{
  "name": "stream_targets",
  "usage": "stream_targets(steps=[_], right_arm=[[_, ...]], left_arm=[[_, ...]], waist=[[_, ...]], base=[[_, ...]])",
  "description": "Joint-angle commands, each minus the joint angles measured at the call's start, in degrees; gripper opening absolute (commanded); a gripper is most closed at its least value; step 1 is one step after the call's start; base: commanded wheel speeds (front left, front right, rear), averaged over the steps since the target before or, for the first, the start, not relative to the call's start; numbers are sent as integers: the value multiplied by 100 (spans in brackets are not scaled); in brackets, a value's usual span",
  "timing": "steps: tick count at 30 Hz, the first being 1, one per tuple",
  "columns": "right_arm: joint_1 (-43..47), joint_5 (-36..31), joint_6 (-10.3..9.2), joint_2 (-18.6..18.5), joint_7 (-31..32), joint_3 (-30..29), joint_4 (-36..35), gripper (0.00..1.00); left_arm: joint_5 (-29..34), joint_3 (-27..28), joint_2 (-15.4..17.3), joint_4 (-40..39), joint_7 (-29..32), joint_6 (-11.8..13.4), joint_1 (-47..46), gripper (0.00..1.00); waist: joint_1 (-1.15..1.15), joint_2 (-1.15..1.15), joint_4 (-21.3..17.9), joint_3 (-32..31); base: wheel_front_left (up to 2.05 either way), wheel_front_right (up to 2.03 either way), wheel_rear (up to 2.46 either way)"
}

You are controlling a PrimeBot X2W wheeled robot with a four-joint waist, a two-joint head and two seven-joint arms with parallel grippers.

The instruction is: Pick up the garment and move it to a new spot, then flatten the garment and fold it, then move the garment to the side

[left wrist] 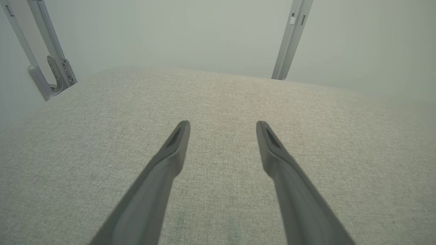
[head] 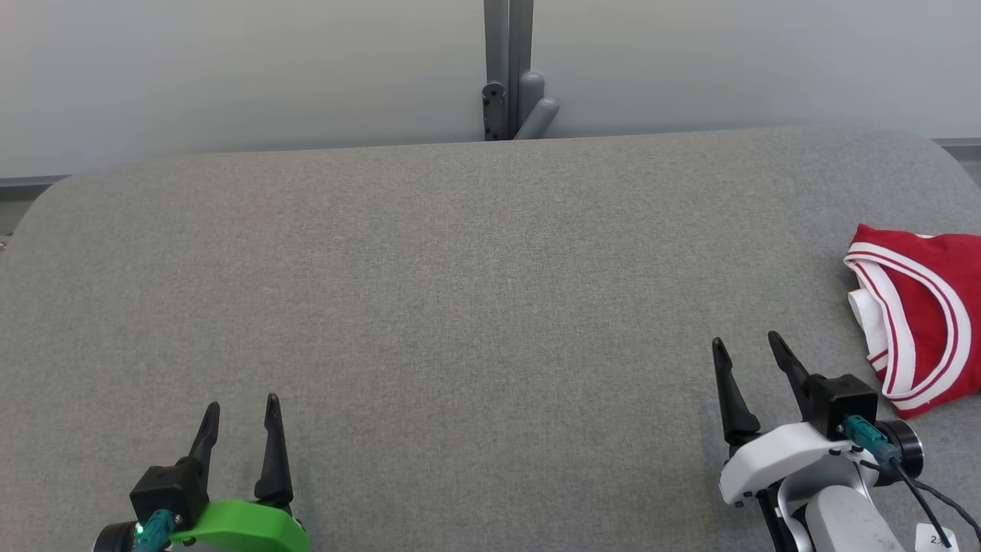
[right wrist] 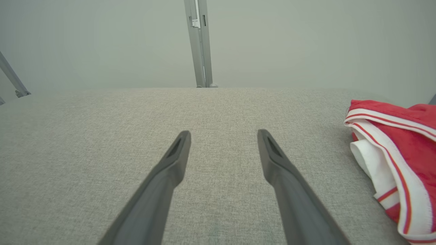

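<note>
Head view, red garment (head: 923, 326) at table (head: 460, 291) edge (rightward), both jaws spread empty, post (head: 507, 69) behind.

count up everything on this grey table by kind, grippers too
red fabric garment with white striped trim: 1
dark two-finger grippers: 2, the left gripper and the right gripper, both open and empty
grey fabric-covered table: 1
total: 4
</note>
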Motion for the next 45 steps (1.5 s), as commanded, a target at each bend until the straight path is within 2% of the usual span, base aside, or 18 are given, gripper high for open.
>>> stream_targets(steps=[1, 15, 16, 20, 33, 45], right_arm=[[-26, -35, -9, -21, -15, 16, 16, 100], [-84, 47, -9, -23, -16, 51, -9, 100], [-25, 33, -1, 0, -1, 62, 2, 0], [58, 103, 0, 31, 41, 53, 160, 0], [75, 1607, -1, 23, 424, -102, -13, 0], [103, 2710, -2, 17, 689, -199, -154, 0]], left_arm=[[-29, -2, 23, 34, -13, -18, 8, 100], [-101, -33, 22, 136, -13, -102, 14, 100], [-75, -40, 0, 142, 1, -96, -9, 0], [-180, -39, -22, 323, 68, -102, 2, 0], [-1554, 73, -15, 178, 432, -147, -90, 0], [-2563, 141, -10, 53, 683, -179, -147, 0]], waist=[[0, 0, -12, 6], [0, 0, 15, 56], [0, 0, 15, 56], [0, 0, 14, 58], [0, 0, 0, 35], [0, 0, -13, 16]], base=[[0, 0, 0], [0, 0, 0], [0, 0, 0], [0, 0, 0], [0, 0, 0], [0, 0, 0]])
